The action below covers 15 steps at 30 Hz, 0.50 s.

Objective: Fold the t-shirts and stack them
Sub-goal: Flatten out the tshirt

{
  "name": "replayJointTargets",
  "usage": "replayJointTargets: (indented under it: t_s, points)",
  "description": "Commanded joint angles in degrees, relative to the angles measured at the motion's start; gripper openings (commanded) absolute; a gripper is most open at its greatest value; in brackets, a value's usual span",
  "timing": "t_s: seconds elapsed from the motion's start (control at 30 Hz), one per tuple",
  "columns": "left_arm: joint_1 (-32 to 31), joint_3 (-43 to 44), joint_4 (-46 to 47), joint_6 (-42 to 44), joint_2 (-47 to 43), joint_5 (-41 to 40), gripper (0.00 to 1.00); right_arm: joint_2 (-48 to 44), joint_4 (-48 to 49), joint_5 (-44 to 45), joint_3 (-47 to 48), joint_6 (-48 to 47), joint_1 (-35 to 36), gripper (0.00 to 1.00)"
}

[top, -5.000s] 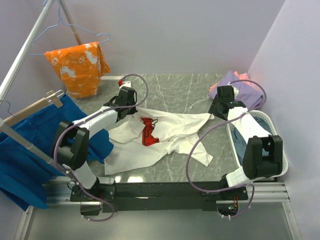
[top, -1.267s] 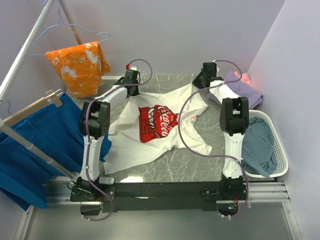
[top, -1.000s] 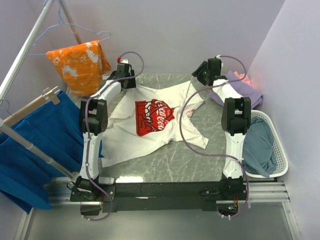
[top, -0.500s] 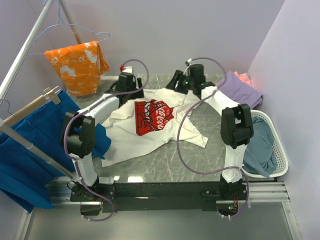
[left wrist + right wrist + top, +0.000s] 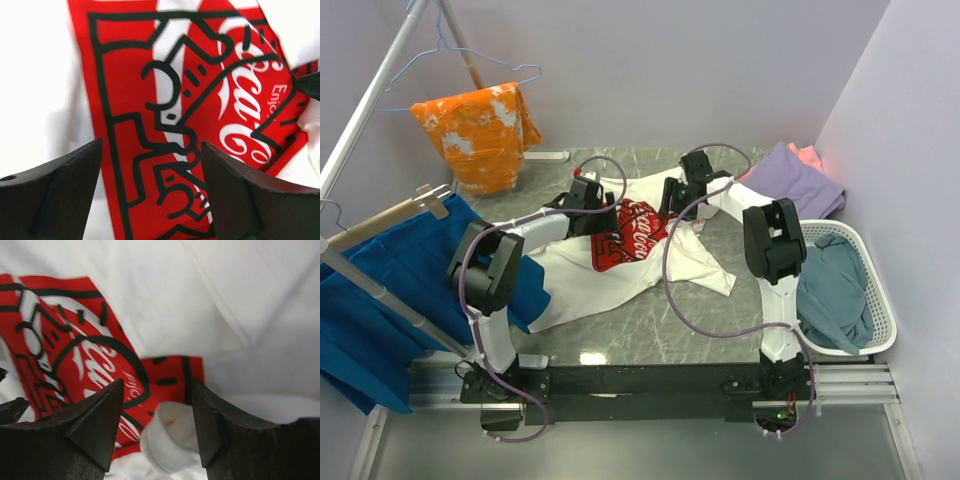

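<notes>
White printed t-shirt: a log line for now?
white cloth t-shirt, red print: unfolded | left fingers: open over print | right fingers: open over print

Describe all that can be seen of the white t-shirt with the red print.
The white cotton-looking t-shirt lies front up on the grey marble-patterned table, spread but wrinkled, not yet folded. Its square chest print is red with black line drawing and white script. The upper part is bunched, with a small rolled fold by the print. The left gripper and the right gripper are open just over the print; contact cannot be told.
</notes>
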Motion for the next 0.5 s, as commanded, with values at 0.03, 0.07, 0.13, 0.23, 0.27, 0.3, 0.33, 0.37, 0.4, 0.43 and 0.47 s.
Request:
replayJointTargets:
  t_s: [0.03, 0.07, 0.13, 0.23, 0.27, 0.3, 0.33, 0.37, 0.4, 0.43, 0.47]
  points:
    - [-1.44, -1.42, 0.83, -1.34, -0.12, 1.41, 0.83, -6.65, -9.49, 11.29, -6.79, -2.15, 1.14, 0.63]
    - [-1.53, -1.69, 0.3, -1.25, -0.12, 1.15, 0.83, -9.1, -10.63, 12.35, -8.28, -2.84, 1.41, 0.63]
    - [-1.53, -1.86, -0.31, -0.56, -0.21, 1.14, 0.83, -12.18, -11.7, 16.38, -14.69, -3.37, 2.11, 0.64]
    - [-1.61, -2.74, -1.28, 0.15, -0.82, 1.41, 0.83, -16.85, -14.85, 21.04, -21.73, -4.08, 3.16, 0.64]
    - [-1.62, -3.44, -1.54, 0.5, -1.26, 2.1, 0.83, -18.68, -17.13, 22.63, -22.88, -3.99, 3.95, 0.64]
    - [-1.62, -3.71, -1.9, 0.68, -1.53, 2.55, 0.83, -19.66, -17.84, 23.95, -25.24, -3.99, 4.48, 0.64]
    - [-1.62, -4.06, -2.16, 0.85, -1.7, 2.81, 0.83, -20.54, -18.63, 25.09, -26.22, -4.17, 4.92, 0.64]
    - [-1.7, -4.76, -2.34, 0.86, -2.14, 3.16, 0.82, -22.11, -20.9, 26.41, -27.01, -4.52, 5.27, 0.65]
    - [-1.62, -5.2, -2.69, 0.86, -2.41, 3.6, 0.83, -22.83, -21.97, 26.86, -28.59, -4.69, 5.97, 0.65]
    - [-1.62, -5.64, -3.21, 0.94, -2.67, 4.74, 0.82, -23.36, -23.03, 26.51, -29.47, -5.04, 6.33, 0.65]
    - [-1.79, -6.52, -3.48, 1.12, -3.11, 5.62, 0.82, -25.1, -25.04, 26.95, -30.26, -5.05, 6.76, 0.65]
